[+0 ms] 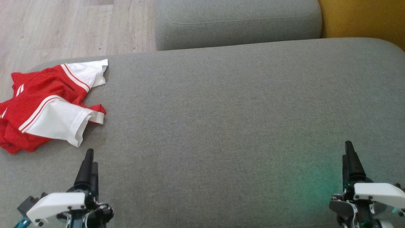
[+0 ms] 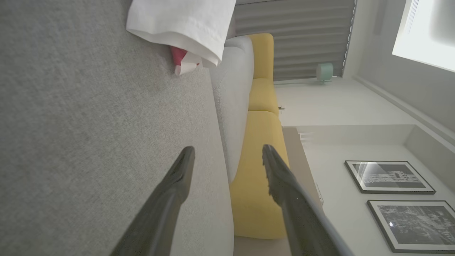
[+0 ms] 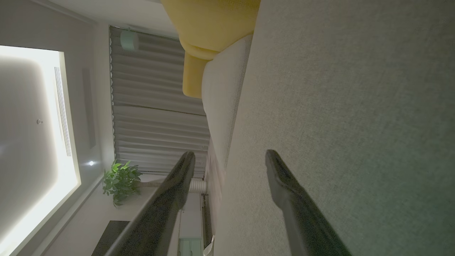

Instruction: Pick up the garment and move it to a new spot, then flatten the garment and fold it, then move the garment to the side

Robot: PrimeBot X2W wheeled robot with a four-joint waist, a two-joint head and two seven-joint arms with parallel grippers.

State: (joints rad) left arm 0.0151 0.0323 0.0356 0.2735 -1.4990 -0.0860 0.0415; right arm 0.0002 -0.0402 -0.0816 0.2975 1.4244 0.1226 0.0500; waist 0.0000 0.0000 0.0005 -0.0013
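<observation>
One garment (image 1: 47, 104), perhaps a jersey; left end effector (image 1: 91, 157), right end effector (image 1: 346, 149) spread.

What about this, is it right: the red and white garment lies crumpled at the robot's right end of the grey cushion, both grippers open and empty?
Not quite. The head view shows the garment at the robot's left end of the grey cushion. The left gripper and right gripper are open and empty.

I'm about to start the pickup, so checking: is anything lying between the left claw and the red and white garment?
Nothing visible does. The open left claw sits just short of the garment, with only bare grey cushion between them.
</observation>
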